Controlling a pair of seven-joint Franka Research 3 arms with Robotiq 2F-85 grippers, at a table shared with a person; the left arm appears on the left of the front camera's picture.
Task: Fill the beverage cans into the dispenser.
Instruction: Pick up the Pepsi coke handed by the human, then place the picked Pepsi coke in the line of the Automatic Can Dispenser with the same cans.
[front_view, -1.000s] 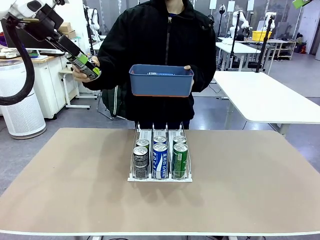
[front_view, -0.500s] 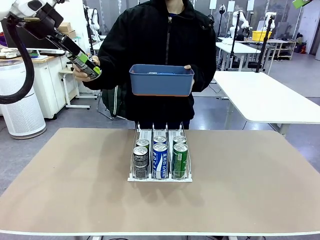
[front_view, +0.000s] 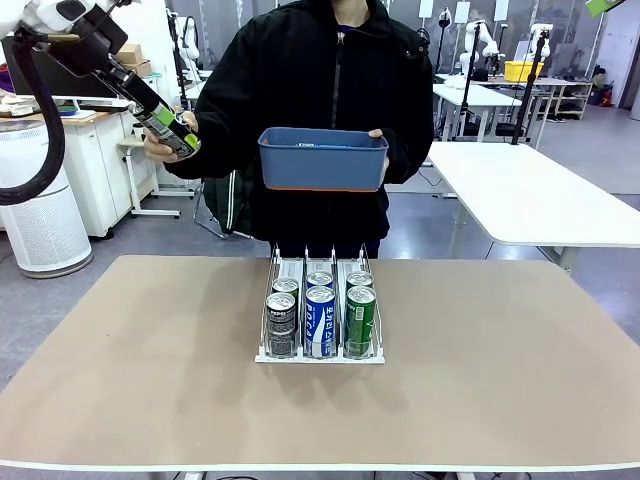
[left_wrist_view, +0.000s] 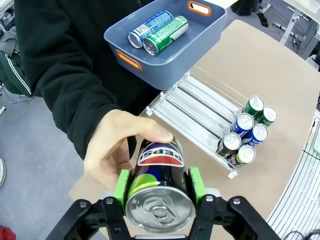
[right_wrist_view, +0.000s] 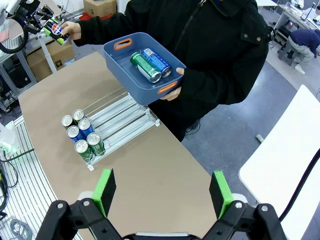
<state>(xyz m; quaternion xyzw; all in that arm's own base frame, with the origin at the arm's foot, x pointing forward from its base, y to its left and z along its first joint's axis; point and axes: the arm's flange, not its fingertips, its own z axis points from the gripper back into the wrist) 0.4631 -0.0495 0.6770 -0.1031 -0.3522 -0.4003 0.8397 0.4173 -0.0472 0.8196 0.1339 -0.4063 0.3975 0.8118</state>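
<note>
Nothing's moved: my left end effector (left_wrist_view: 159, 185) still clamps the black can (left_wrist_view: 160, 162), person's hand (left_wrist_view: 117, 150) on it, handover pending; right end effector (right_wrist_view: 162, 192) spread empty

Six cans (front_view: 320, 315) in dispenser (front_view: 320, 358) front; tub (front_view: 322, 165) above, behind

Matt green pads (left_wrist_view: 121, 186) of the left end effector (left_wrist_view: 159, 187) clamp a glossy black Pepsi can (left_wrist_view: 160, 159), bare metal top. Beyond it: smooth blue plastic tub (left_wrist_view: 165, 65), white wire dispenser (left_wrist_view: 192, 107), matt worktop (left_wrist_view: 270, 65).
</note>
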